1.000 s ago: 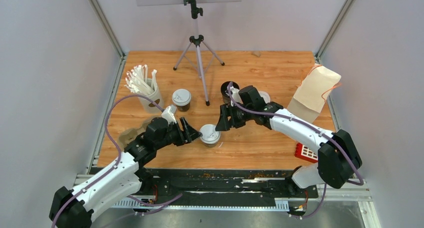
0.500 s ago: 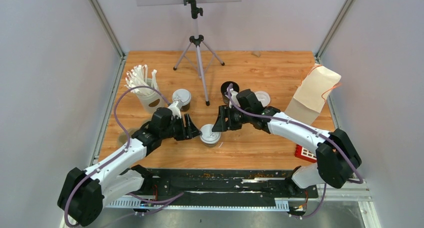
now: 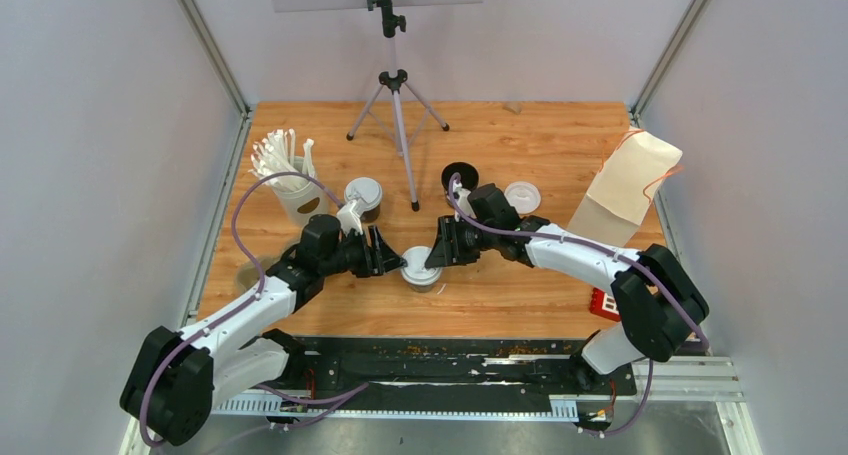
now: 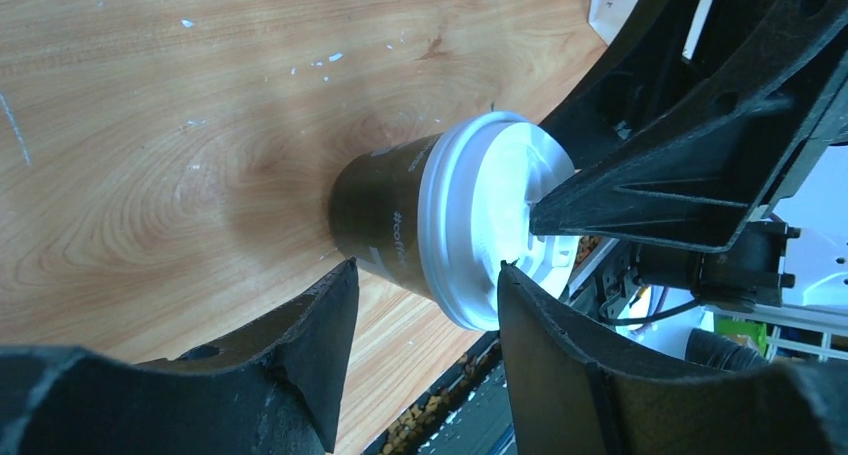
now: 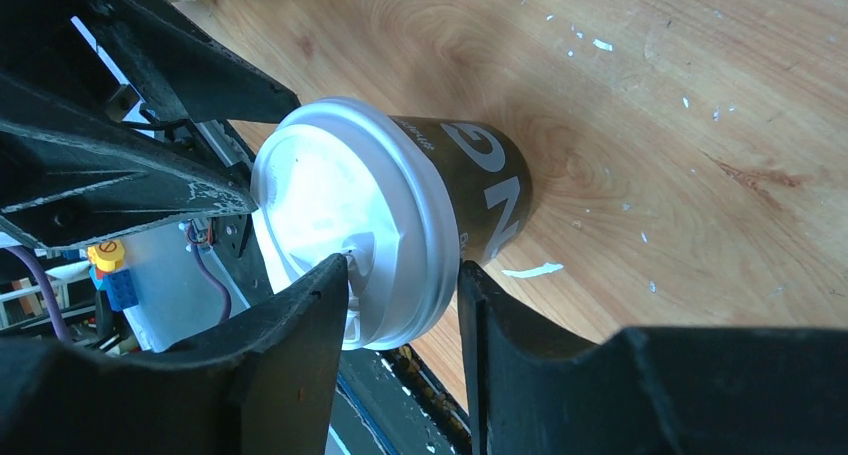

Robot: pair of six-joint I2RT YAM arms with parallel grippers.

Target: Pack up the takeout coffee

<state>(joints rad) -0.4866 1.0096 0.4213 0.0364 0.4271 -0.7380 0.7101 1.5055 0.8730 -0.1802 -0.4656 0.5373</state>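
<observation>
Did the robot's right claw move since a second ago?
Yes. The right gripper slid left, toward the small black paper cup with a white lid, and away from the loose round white plastic lid, which it now uncovers.

Matt black paper cup (image 5: 480, 190), glossy white plastic lid (image 5: 330, 215), grained wooden table (image 3: 500, 135)

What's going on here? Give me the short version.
Both arms are on one lidded black cup at the near middle of the table. The left gripper straddles it, jaws open. The right gripper has its fingers either side of the rim of its lid; a firm grip isn't clear. Behind it wait another lidded cup, an open cup and a loose lid.
</observation>
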